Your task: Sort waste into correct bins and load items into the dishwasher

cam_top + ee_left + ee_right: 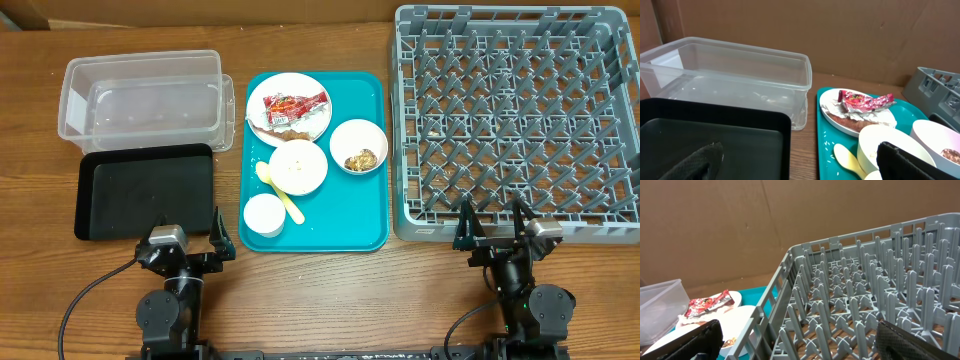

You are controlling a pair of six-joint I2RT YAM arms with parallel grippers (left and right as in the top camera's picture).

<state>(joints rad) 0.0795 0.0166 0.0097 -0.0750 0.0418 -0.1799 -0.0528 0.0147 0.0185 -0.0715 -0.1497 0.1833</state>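
the red wrapper [297,104] lies on crumpled white paper [886,118] on the white plate [300,81], at the upper left of the teal tray [350,220]. a brownish scrap [284,133] runs along the plate's lower edge. just below the plate sits the left bowl [321,166], holding something pale that is too faint to name. to its right, a little apart, the right bowl [358,125] holds a brown lump [361,158]. the yellow spoon [283,196] lies slantwise, its scoop by the left bowl's lower left rim and its handle running down to the right. it passes just beside the white cup [264,214] at the tray's lower left. all 5 dishes rest on the teal tray, in the middle of the wooden worktop [400,290].

left of the teal tray, the clear tub [140,60] stands in the upper left of the overhead view. the black tray [148,190] lies directly below it, close against its lower side. the grey rack [500,16] fills the upper right, just beside the teal tray's right edge.

the left hand [188,235] sits at the bottom left, just below the black tray's lower right corner, fingers spread wide and grasping nothing. the right hand [491,228] sits at the bottom right, just below the rack's lower edge, also released, with its fingers wide apart.
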